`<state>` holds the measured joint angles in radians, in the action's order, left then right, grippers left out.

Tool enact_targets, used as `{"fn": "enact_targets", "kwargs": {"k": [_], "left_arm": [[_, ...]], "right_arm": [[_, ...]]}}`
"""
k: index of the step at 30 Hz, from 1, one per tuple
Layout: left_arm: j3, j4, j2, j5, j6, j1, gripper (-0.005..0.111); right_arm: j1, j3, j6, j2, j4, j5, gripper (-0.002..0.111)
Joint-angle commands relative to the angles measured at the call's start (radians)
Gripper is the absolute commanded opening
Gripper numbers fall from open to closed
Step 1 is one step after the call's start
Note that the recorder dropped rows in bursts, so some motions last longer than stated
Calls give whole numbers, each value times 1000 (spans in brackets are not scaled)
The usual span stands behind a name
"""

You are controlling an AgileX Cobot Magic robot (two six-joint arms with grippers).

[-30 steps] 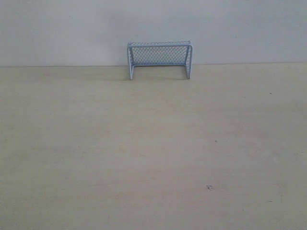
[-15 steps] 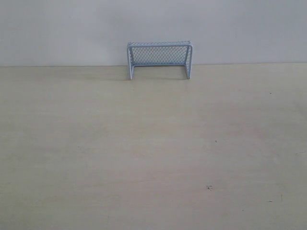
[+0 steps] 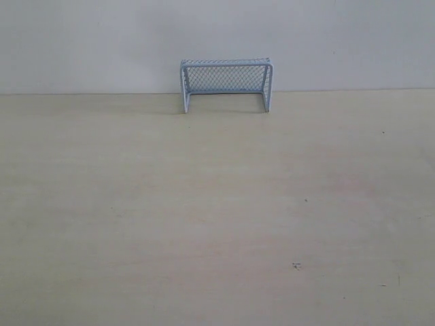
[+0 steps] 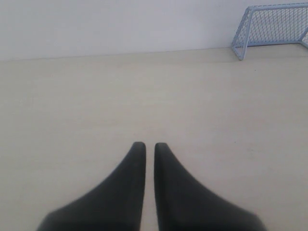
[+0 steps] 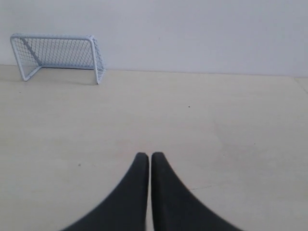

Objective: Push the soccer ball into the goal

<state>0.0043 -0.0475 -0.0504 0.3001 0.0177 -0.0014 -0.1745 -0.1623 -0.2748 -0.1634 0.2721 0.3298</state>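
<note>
The goal (image 3: 226, 83), a pale blue-white frame with fine mesh netting, stands at the table's far edge against the white wall, its mouth facing the near side. It also shows in the left wrist view as the goal (image 4: 274, 26) and in the right wrist view as the goal (image 5: 57, 55). The soccer ball is in none of the views. My left gripper (image 4: 149, 146) is shut with nothing between its black fingers, well short of the goal. My right gripper (image 5: 149, 156) is also shut and empty. Neither gripper appears in the exterior view.
A pale wooden table (image 3: 217, 204) fills the scene, with a white wall (image 3: 217, 34) right behind the goal. A small dark speck (image 3: 296, 265) marks the tabletop at the near right.
</note>
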Motion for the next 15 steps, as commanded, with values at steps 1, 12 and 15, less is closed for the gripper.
{"fn": "enact_targets", "kwargs": {"k": [1, 12, 15], "left_arm": [[-4, 7, 4, -12, -9, -8, 6], [-4, 7, 4, -12, -9, -8, 6], [-4, 7, 4, -12, -9, -8, 6]], "right_arm": [[39, 35, -4, 49, -12, -31, 0], [87, 114, -4, 118, -33, -37, 0], [87, 132, -4, 131, -33, -42, 0]]}}
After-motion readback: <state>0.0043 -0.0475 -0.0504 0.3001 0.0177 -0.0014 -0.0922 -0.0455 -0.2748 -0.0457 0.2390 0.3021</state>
